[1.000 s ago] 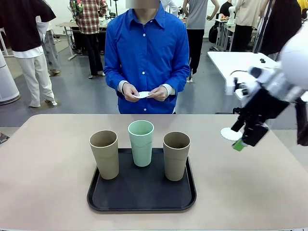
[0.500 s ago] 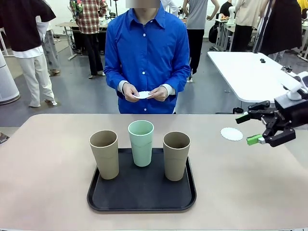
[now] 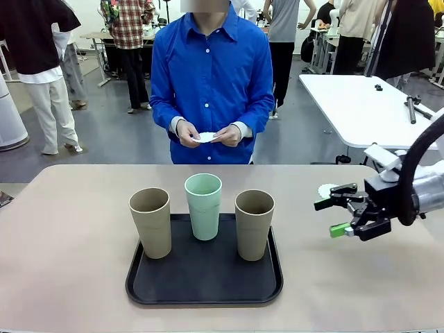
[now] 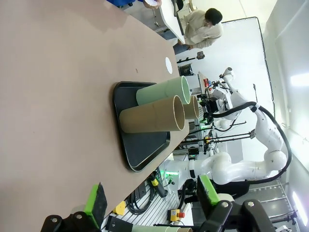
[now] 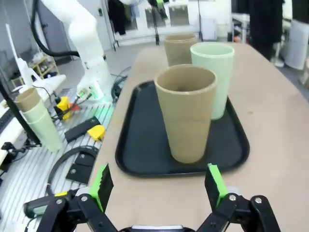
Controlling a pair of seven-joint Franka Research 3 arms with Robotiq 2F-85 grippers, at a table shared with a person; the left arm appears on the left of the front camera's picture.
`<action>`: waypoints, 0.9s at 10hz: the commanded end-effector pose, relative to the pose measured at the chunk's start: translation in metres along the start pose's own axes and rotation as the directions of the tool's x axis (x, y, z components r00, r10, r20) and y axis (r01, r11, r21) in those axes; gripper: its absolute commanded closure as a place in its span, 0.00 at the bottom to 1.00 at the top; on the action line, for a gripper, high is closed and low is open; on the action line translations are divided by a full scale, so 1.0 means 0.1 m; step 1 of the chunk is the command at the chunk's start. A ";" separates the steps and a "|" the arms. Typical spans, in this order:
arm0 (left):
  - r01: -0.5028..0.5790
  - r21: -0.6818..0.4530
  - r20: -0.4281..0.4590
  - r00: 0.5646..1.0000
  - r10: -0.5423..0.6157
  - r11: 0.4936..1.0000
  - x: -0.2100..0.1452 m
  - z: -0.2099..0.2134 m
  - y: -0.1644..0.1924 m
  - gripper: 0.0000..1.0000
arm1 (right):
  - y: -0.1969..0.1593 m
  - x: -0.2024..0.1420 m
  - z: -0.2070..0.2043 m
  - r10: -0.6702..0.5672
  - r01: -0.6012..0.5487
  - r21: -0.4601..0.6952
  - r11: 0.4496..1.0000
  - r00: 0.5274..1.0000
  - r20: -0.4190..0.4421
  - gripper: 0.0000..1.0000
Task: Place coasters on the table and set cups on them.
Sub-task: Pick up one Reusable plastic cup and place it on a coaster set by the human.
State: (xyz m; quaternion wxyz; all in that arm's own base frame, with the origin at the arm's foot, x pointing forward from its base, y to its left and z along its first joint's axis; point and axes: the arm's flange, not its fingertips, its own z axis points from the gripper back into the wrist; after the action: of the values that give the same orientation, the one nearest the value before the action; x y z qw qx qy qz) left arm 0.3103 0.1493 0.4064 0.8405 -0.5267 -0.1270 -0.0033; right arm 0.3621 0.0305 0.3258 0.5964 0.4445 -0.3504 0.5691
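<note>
Swinging down and round since a second ago, the right arm's fingers (image 3: 338,230) have left the coaster (image 3: 325,189) and now point sideways at the cups, spread wide with nothing between them. From the left wrist, the left arm's fingers (image 4: 98,203) are just as wide apart and empty, off the near edge of the tabletop (image 3: 69,277). On the black tray (image 3: 205,277) near the middle stand a tan cup (image 3: 150,222), then the mint cup (image 3: 203,206) set a little farther back, then the second tan cup (image 3: 254,224), all upright. Behind them, across the tabletop, a person holds another white coaster (image 3: 206,137) between both hands (image 3: 187,132). Well to the right of the tray, the first coaster lies flat on the tabletop, partly hidden behind the right arm's fingers, which hover just in front of it.
</note>
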 end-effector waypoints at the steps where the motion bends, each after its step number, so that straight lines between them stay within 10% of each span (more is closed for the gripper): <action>1: 0.006 -0.016 0.008 1.000 -0.006 1.000 0.00 0.02 0.00 0.00 | -0.06 0.03 -0.14 0.001 -0.003 -0.038 0.999 0.999 -0.049 0.00; 9: 0.006 -0.016 0.008 1.000 -0.006 1.000 0.00 0.02 0.00 0.00 | -0.08 -0.03 -0.23 -0.004 0.003 -0.013 1.000 0.997 -0.078 0.00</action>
State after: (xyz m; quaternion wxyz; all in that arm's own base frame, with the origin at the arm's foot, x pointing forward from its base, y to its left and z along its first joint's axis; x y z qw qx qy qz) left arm 0.3103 0.1494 0.4064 0.8405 -0.5267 -0.1270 -0.0032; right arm 0.3681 0.0501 0.3122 0.6158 0.4177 -0.3273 0.5824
